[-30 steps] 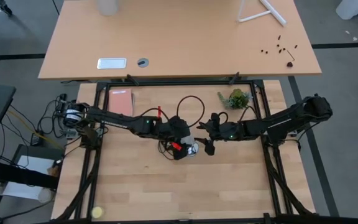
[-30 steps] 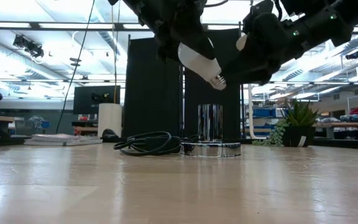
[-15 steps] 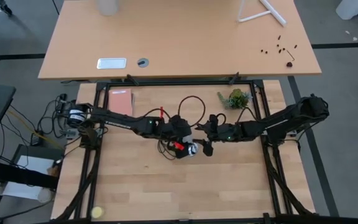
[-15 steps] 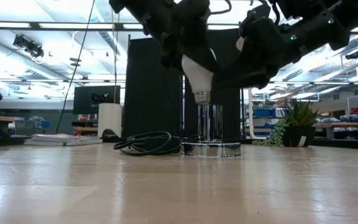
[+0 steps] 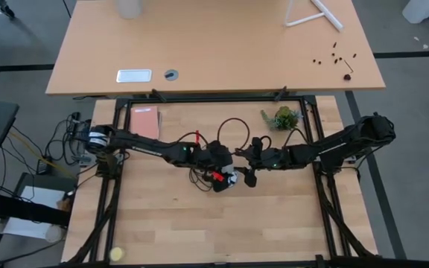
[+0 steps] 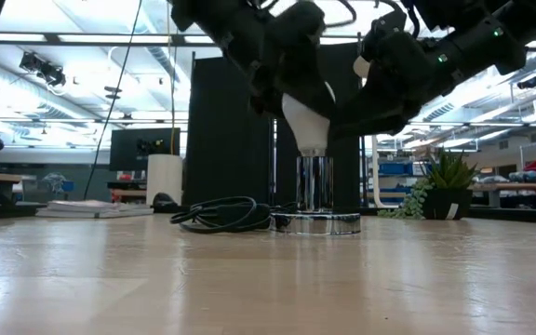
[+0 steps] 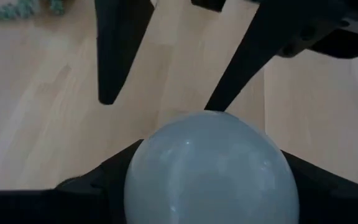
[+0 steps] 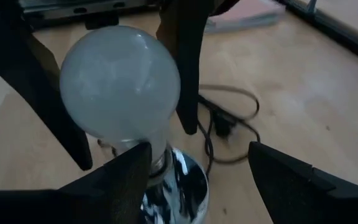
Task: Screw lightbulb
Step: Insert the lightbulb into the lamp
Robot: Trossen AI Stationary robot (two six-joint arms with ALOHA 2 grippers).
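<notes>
A: From above, we see the left claw [image 5: 228, 173] near the middle of the pale wooden counter [image 5: 199, 231]; it pinches the small white pear-shaped lightbulb [image 5: 232, 178], of which only a sliver shows; the right claw [image 5: 249, 173] sits just beside it, and a black cord [image 5: 233, 123] loops behind both.

B: Agreed; a small green potted plant [image 5: 282, 117] stands toward the counter's far right, and a pinkish flat book [image 5: 144, 121] lies toward its far left.

A: At counter height, we find the lightbulb [image 6: 307, 121] upright, base down, right over the shiny chrome cylindrical socket [image 6: 314, 184]; whether the base has entered the socket we cannot tell; the coiled cord [image 6: 223, 214] lies beside the socket's round base.

B: The left claw [image 6: 301, 88] grips the bulb's round end from above; the right claw [image 6: 380, 98] hangs close on the other side.

A: In the left wrist view, the frosted globe [image 7: 211, 168] fills the space between that claw's own dark fingers [image 7: 89, 186]; beyond it the right claw's two fingers [image 7: 114, 50] stand spread over the wood.

B: In the right wrist view, the lightbulb [image 8: 120, 84] stands on the chrome socket [image 8: 182, 180]; the right claw's fingers [image 8: 120, 171] are spread, holding nothing, with the socket between them.
</notes>
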